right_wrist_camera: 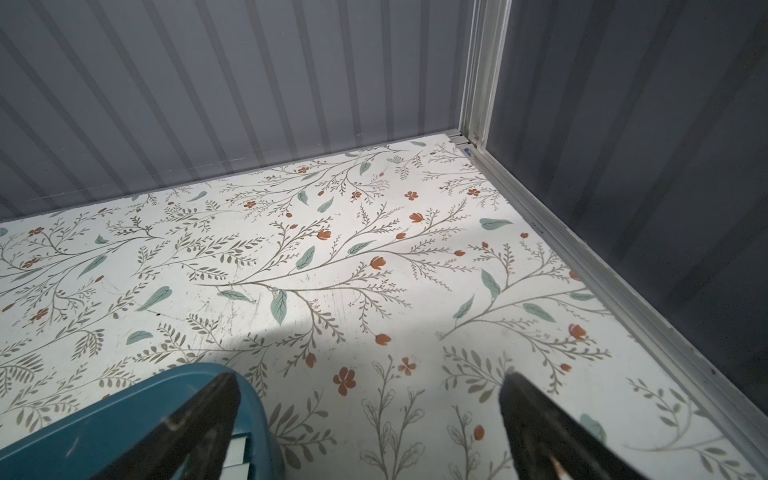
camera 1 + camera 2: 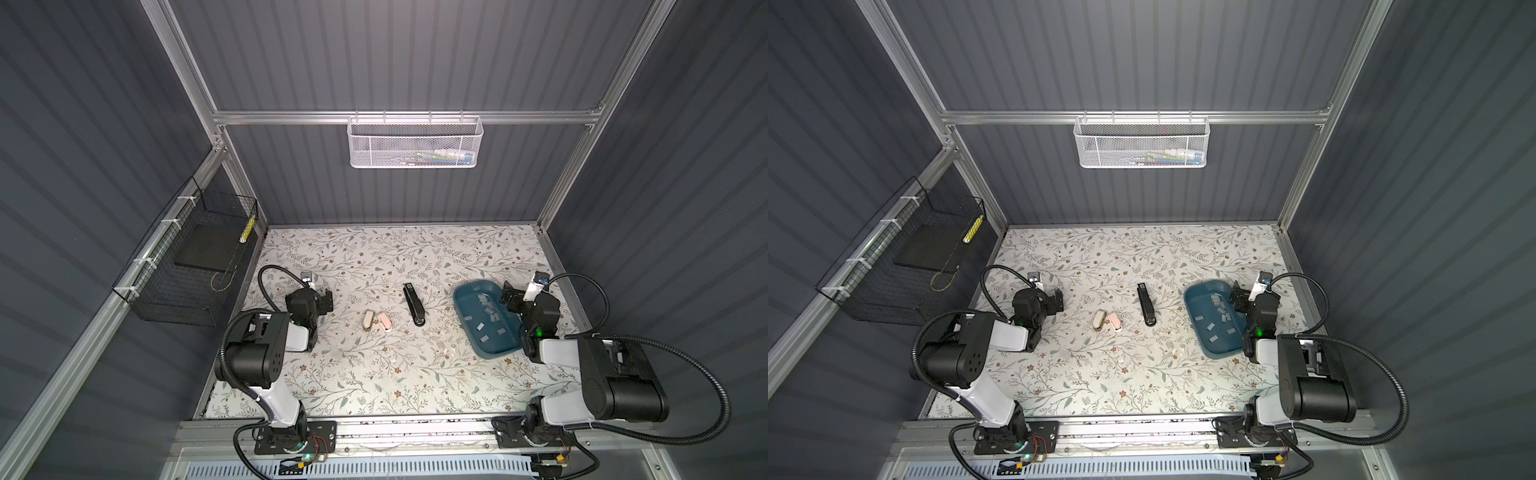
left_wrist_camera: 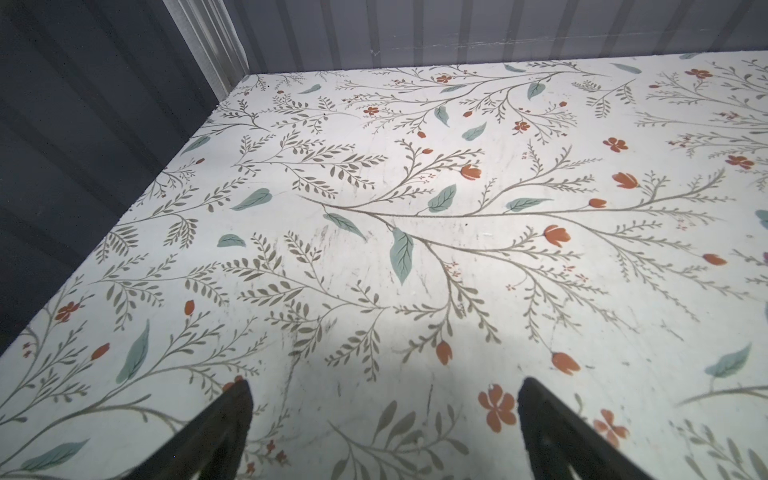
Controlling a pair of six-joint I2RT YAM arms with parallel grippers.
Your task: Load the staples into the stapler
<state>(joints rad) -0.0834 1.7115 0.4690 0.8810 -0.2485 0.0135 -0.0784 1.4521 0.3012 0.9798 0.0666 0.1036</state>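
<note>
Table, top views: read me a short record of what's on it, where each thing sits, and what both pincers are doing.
black stapler: lying near the middle of the table
beige stapler: small, left of the black stapler
pink stapler: small, right beside the beige stapler
tray: blue, right of the black stapler
staples: short grey strips scattered loose inside the tray
left pincer: open, empty, over bare table left of the small staplers
right pincer: open, empty, at the tray's far right edge
</note>
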